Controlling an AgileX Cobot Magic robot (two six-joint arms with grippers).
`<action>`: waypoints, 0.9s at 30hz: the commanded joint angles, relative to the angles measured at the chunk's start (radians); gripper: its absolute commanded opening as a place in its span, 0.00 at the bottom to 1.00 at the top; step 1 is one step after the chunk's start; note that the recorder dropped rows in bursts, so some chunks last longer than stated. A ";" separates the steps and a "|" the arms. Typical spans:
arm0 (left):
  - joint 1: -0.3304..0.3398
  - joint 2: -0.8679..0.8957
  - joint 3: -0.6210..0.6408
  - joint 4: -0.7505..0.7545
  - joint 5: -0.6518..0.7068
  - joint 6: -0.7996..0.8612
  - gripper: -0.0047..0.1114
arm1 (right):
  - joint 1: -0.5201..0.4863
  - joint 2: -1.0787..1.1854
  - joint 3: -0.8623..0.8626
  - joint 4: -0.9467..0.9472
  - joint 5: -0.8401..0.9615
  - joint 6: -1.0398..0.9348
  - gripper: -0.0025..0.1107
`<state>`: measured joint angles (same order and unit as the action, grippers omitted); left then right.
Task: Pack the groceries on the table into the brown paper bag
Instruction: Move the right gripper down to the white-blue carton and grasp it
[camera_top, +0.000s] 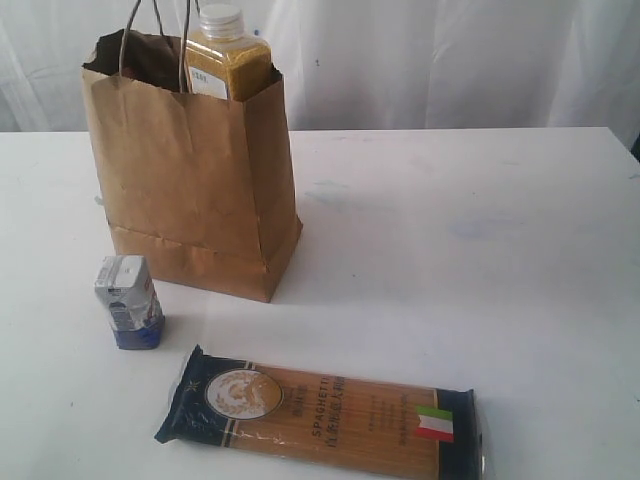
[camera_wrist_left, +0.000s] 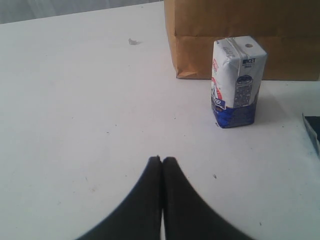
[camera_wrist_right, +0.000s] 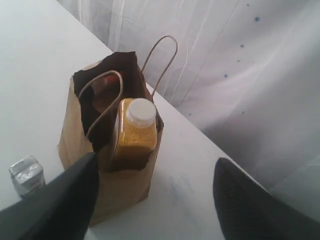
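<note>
The bottle (camera_top: 228, 60) is in the bag (camera_top: 200, 190); the carton (camera_top: 128, 300) and spaghetti packet (camera_top: 330, 410) wait on the bench (camera_top: 480, 250). The left fingers (camera_wrist_left: 150, 200) are pressed together, the right fingers (camera_wrist_right: 65, 200) spread and empty. Next is probably to grasp the carton.

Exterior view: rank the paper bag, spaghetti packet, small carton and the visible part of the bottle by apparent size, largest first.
1. brown paper bag
2. spaghetti packet, though it lies nearest the camera
3. small carton and bottle: about alike; most of the bottle is hidden inside the bag, so unranked.
</note>
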<state>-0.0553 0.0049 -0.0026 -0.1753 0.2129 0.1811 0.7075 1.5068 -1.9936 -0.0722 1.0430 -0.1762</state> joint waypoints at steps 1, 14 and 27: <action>0.004 -0.005 0.003 -0.001 -0.003 0.001 0.04 | 0.002 -0.136 0.176 -0.013 -0.034 0.030 0.56; 0.004 -0.005 0.003 -0.001 -0.003 0.001 0.04 | 0.227 -0.374 0.762 0.102 -0.271 -0.042 0.56; 0.004 -0.005 0.003 -0.001 -0.003 0.001 0.04 | 0.342 0.064 0.716 0.186 -0.510 -0.139 0.63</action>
<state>-0.0553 0.0049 -0.0026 -0.1753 0.2129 0.1811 1.0472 1.4802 -1.2231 0.1033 0.5576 -0.2980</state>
